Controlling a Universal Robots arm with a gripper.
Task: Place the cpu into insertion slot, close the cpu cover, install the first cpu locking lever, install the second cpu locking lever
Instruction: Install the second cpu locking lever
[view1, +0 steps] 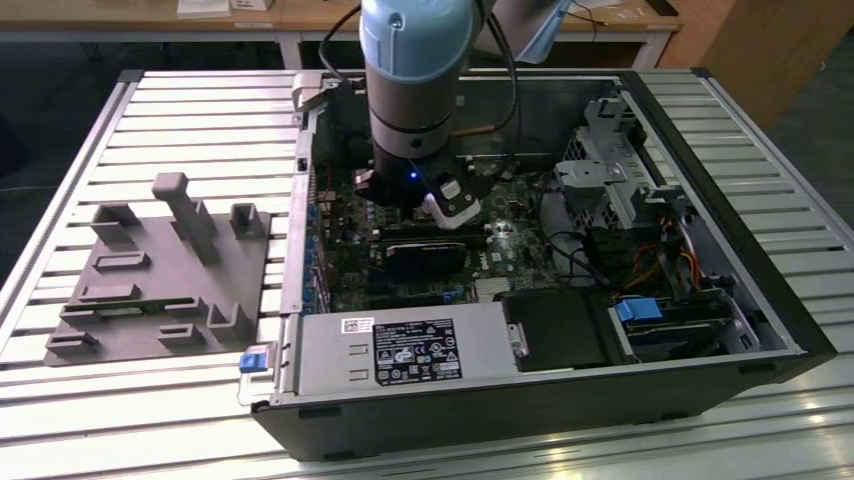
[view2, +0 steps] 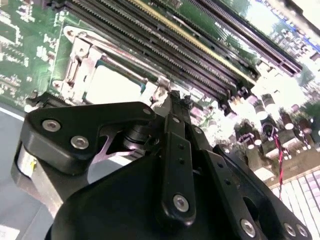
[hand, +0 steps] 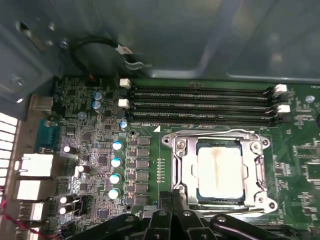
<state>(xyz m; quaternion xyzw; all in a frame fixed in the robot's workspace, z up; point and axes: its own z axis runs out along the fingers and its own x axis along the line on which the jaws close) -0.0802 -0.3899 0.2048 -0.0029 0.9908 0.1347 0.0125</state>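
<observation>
your arm (view1: 416, 70) comes down near-vertical in the exterior view, its grey and pale blue wrist segment pointing straight down, with a small blue light lit on the black section below it. the claw (view1: 424, 212) hangs at the lower end, beside a white-and-grey camera housing. in the second wrist view the claw (view2: 176, 107) shows its black linkages drawn together, the fingers (view2: 172, 125) lying pressed side by side. in the first wrist view the black fingers (hand: 172, 205) meet as well.

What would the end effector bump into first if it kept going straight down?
Probably the edge of the cpu cover, closed over the cpu. The end effector points at the cover's near edge, though its depth is hard to judge.
</observation>
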